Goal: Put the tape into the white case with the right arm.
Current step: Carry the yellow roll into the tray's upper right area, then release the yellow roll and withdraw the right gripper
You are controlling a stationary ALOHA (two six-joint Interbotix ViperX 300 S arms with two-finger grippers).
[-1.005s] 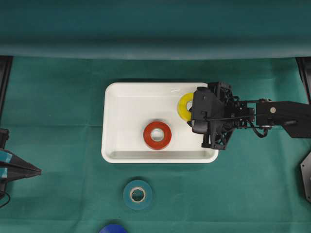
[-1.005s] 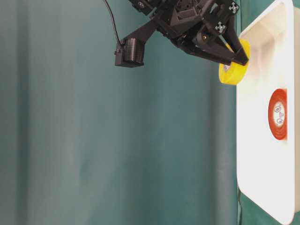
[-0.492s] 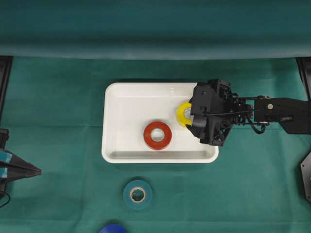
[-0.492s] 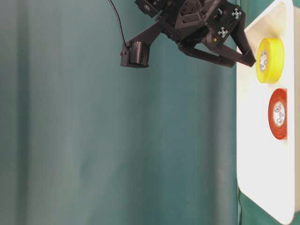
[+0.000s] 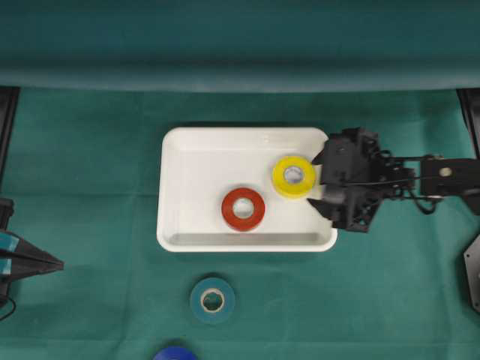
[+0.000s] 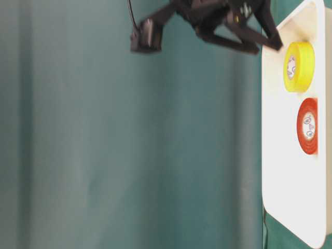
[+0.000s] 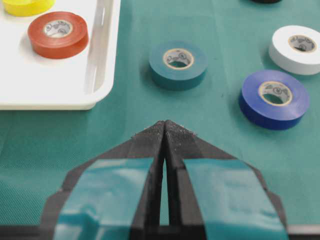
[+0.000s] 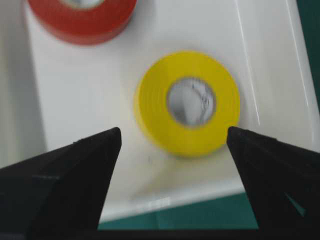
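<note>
Dark green cloth [image 5: 90,165] over the whole table, faintly creased into broad squares. Behind it, a smoother teal backdrop [image 5: 240,37] across the top of the overhead view, sagging into a rounded fold where it meets the cloth. From table level, the same teal fabric [image 6: 104,155] in soft vertical folds. Even, diffuse light; only faint shadows.

Right gripper [image 8: 174,137] fingers spread wide, nothing between them, black arm reaching in from the right edge (blurred in the table-level view). Left gripper [image 7: 164,125] fingertips pressed together, blue-taped, holding nothing, parked well above the table at the left edge.
</note>
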